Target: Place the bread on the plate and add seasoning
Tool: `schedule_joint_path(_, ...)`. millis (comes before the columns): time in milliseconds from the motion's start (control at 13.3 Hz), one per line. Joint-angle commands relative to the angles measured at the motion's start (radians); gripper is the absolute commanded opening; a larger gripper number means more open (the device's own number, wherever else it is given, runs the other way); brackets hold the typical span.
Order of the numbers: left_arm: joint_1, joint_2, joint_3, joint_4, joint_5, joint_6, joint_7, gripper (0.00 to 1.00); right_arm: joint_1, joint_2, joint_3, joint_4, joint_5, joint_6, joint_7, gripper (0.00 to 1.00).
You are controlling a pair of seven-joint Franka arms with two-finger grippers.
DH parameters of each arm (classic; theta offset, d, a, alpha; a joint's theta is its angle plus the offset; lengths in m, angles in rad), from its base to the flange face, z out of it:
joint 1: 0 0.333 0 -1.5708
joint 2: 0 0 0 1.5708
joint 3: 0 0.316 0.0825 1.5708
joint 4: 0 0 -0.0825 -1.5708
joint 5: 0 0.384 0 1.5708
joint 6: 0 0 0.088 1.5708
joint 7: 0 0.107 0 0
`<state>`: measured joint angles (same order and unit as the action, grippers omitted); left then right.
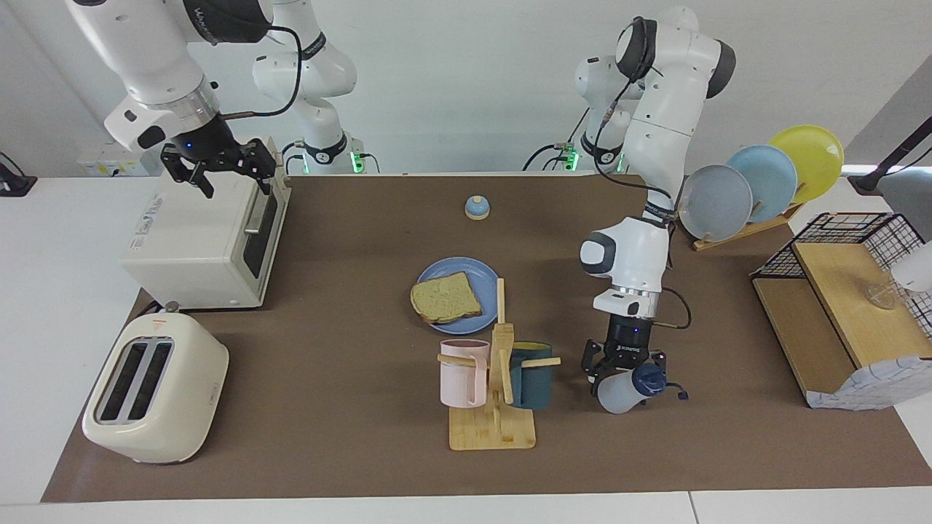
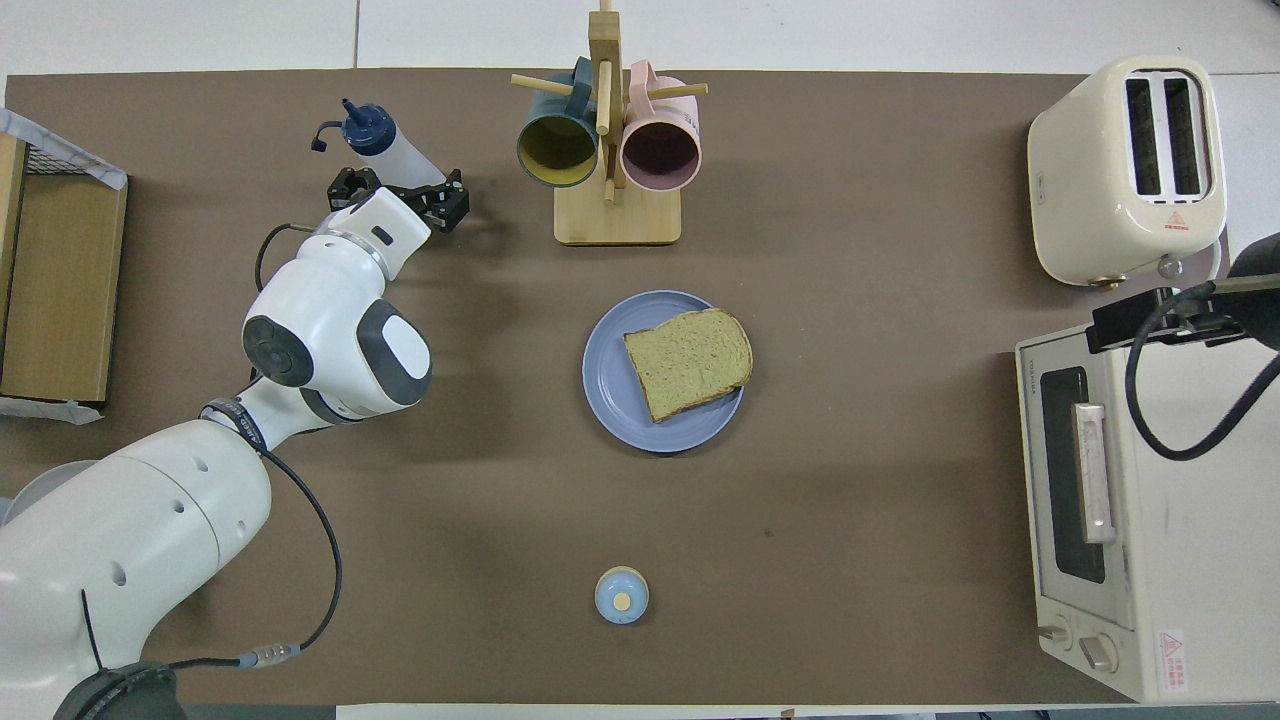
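Observation:
The bread [image 1: 444,298] lies on the medium-blue plate [image 1: 470,271] in the middle of the mat; both also show in the overhead view, the bread [image 2: 690,360] on the plate [image 2: 612,395]. My left gripper [image 1: 622,371] is open at the seasoning bottle [image 1: 628,391], a whitish bottle with a navy cap. The bottle rests on the mat beside the mug rack, toward the left arm's end, as the overhead view shows for the gripper [image 2: 400,190] and the bottle [image 2: 388,143]. My right gripper [image 1: 227,166] is open and empty, raised over the toaster oven.
A wooden mug rack [image 1: 492,431] with a pink and a teal mug stands farther from the robots than the plate. A blue-domed bell [image 1: 477,208] sits nearer to them. A toaster oven [image 1: 204,240] and toaster [image 1: 156,389] stand at the right arm's end; a plate rack [image 1: 764,182] and wire shelf [image 1: 837,313] at the left arm's.

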<state>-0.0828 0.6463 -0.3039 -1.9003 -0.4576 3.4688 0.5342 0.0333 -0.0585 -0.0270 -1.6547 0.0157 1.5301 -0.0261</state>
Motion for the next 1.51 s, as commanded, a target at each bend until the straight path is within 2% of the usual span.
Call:
schedule_joint_path(0, 0.018, -0.005, -0.017, -0.016, 0.002, -0.004, -0.002, 1.00, -0.009, -0.003, 0.004, -0.002, -0.002, -0.010, 0.012, 1.00)
schedule_joint_path(527, 0.017, -0.034, -0.017, -0.074, 0.001, 0.024, -0.002, 1.00, -0.009, -0.003, 0.004, -0.002, -0.002, -0.010, 0.012, 1.00)
schedule_joint_path(603, 0.024, -0.066, -0.017, -0.109, 0.001, 0.023, -0.003, 1.00, -0.009, -0.003, 0.004, -0.002, -0.002, -0.010, 0.012, 1.00)
schedule_joint_path(753, 0.054, -0.193, -0.017, -0.216, -0.001, -0.016, -0.003, 1.00, -0.009, -0.003, 0.004, -0.002, -0.002, -0.010, 0.012, 1.00)
schedule_joint_path(904, 0.057, -0.324, -0.014, -0.293, -0.003, -0.124, -0.008, 1.00, -0.009, -0.003, 0.004, -0.002, -0.002, -0.011, 0.012, 1.00)
schedule_joint_path(1130, 0.025, -0.502, -0.009, -0.339, -0.007, -0.409, -0.063, 1.00, -0.009, -0.003, 0.004, 0.000, -0.002, -0.011, 0.012, 1.00)
schedule_joint_path(1281, -0.015, -0.571, -0.008, -0.336, -0.007, -0.552, -0.202, 1.00, -0.009, -0.003, 0.004, -0.002, -0.002, -0.011, 0.012, 1.00)
schedule_joint_path(1432, -0.026, -0.652, -0.006, -0.333, -0.007, -0.702, -0.250, 1.00, -0.009, -0.003, 0.004, -0.002, -0.002, -0.010, 0.012, 1.00)
